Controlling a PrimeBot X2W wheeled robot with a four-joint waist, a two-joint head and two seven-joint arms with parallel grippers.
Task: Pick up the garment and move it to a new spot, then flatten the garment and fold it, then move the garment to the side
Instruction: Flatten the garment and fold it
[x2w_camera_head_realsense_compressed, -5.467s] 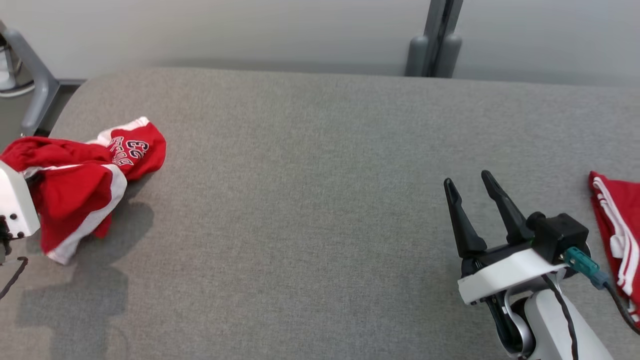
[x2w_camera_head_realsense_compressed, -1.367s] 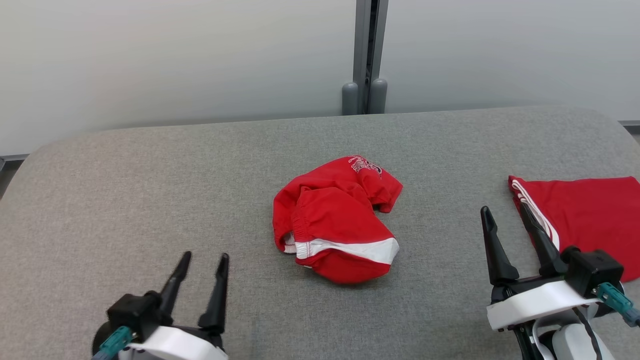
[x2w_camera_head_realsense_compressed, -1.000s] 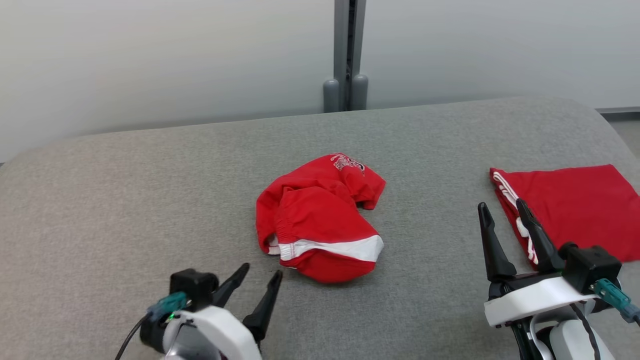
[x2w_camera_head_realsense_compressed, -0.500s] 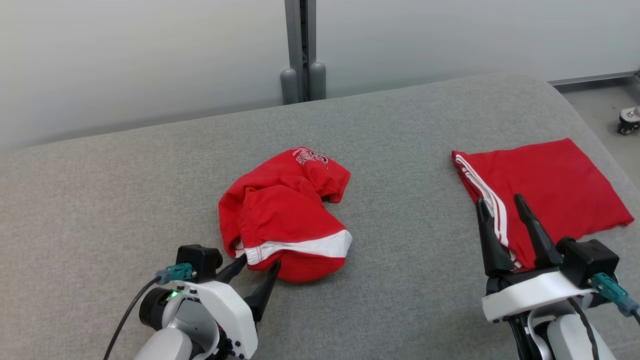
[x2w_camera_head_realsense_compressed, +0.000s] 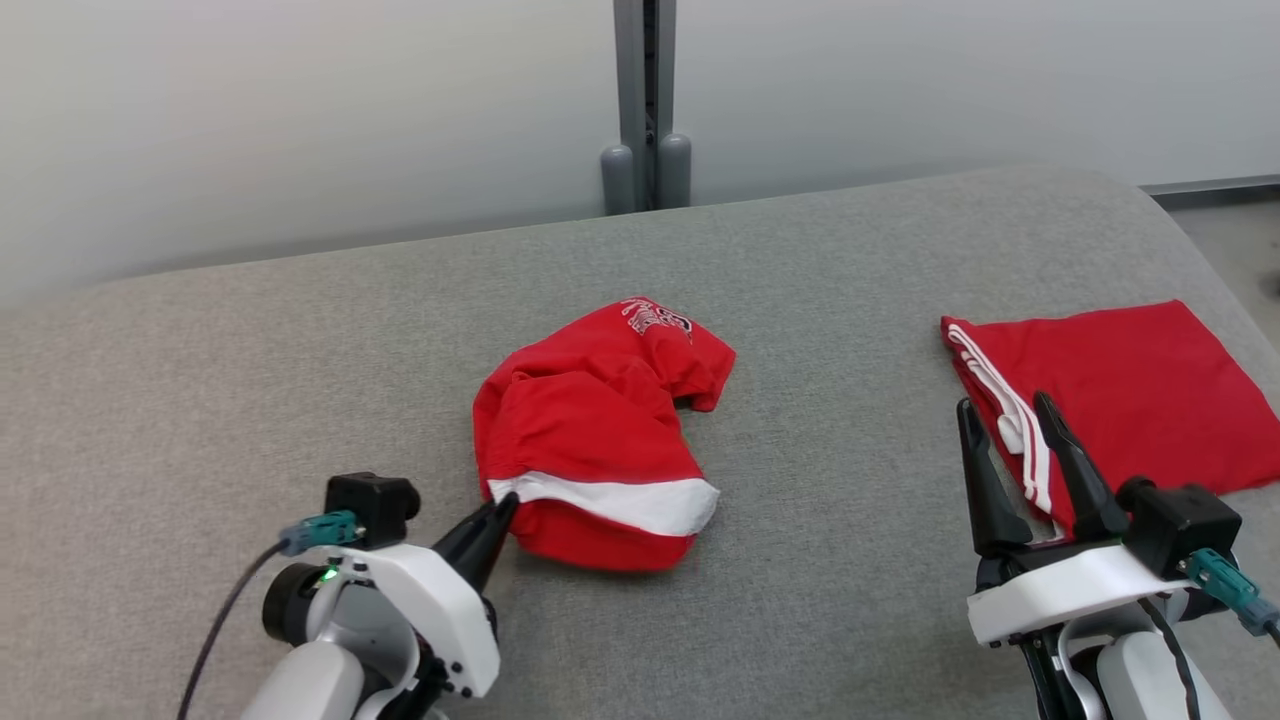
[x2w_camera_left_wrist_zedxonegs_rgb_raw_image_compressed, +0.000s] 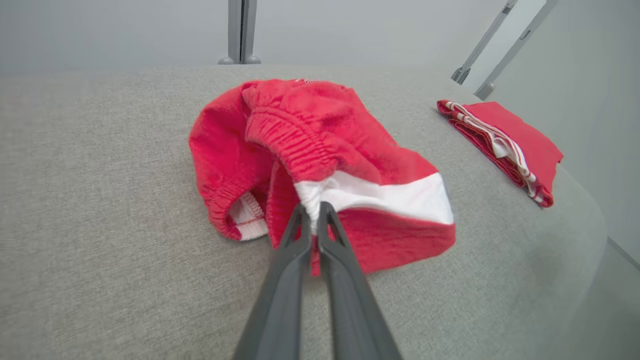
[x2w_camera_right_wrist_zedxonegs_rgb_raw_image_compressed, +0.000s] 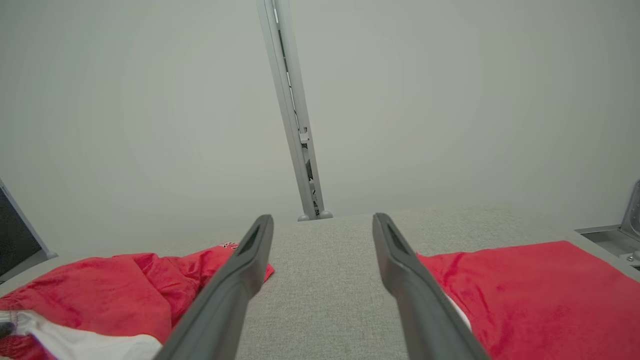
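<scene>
Grey padded tabletop (x2w_camera_head_realsense_compressed: 250, 380) below a pale wall, metal post (x2w_camera_head_realsense_compressed: 648, 100) behind. Left pincer (x2w_camera_head_realsense_compressed: 503, 507) pressed together, pinching the near end of the white band (x2w_camera_left_wrist_zedxonegs_rgb_raw_image_compressed: 380, 195) on the crumpled red garment (x2w_camera_head_realsense_compressed: 590, 430), mid-tabletop. Thin bite, right at the cloth's edge: likely to slip free on a quick lift or a sideways tug. Possibly one layer caught, so a bunched, twisted hang and harder flattening afterwards. Right pincer (x2w_camera_head_realsense_compressed: 1002, 403) spread and empty, just beside the striped edge of the folded red garment (x2w_camera_head_realsense_compressed: 1140, 390); risk of snagging or rumpling that piece on any reach toward the centre.

Number of layers between the fingers (x2w_camera_left_wrist_zedxonegs_rgb_raw_image_compressed: 295, 240): cannot tell. Underside of the heap hidden. Lettering (x2w_camera_head_realsense_compressed: 655, 318) on the far lobe too small to read. Near right corner of the folded piece cut off in the head view.
</scene>
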